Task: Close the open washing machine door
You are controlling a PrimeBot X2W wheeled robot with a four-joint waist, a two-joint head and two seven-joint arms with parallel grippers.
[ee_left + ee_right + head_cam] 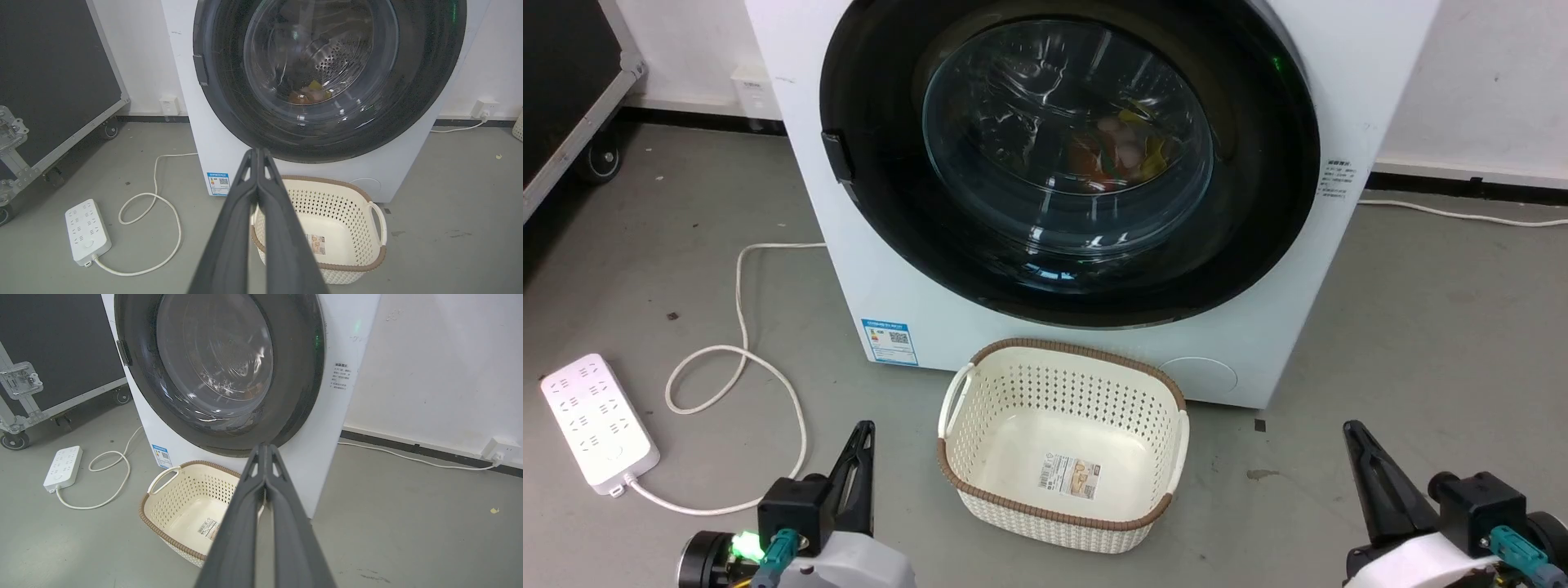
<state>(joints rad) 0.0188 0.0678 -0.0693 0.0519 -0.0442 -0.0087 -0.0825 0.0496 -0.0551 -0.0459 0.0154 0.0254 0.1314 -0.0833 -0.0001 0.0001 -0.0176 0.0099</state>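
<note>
Cream basket [1054, 345], label on its bottom, head view: on grey floor [1421, 327] just before white washer [1339, 269]. Washing machine door [1070, 163] flush on washer front, coloured laundry [1123, 151] behind glass.
L wrist: left gripper [257, 152] pinched together, empty; power strip [87, 230] on floor.
R wrist: right gripper [265, 447] also pinched, empty; white wall [429, 355] beside washer.

The left hand [864, 434] and the right hand [1352, 433] each carry two long, matt dark-grey fingers [229, 237]. The fingers taper from a broad base to a narrow tip, with a small triangular cut-out [246, 173] just below each tip. Each pair sits beside a square black block [796, 502]. A teal plug [783, 545] sits at the rear of the block on both arms. The forearm shells [866, 567] are smooth and pale grey-white. On the left wrist, a green lamp [745, 545] glows beside a round black cap [698, 559].
</note>
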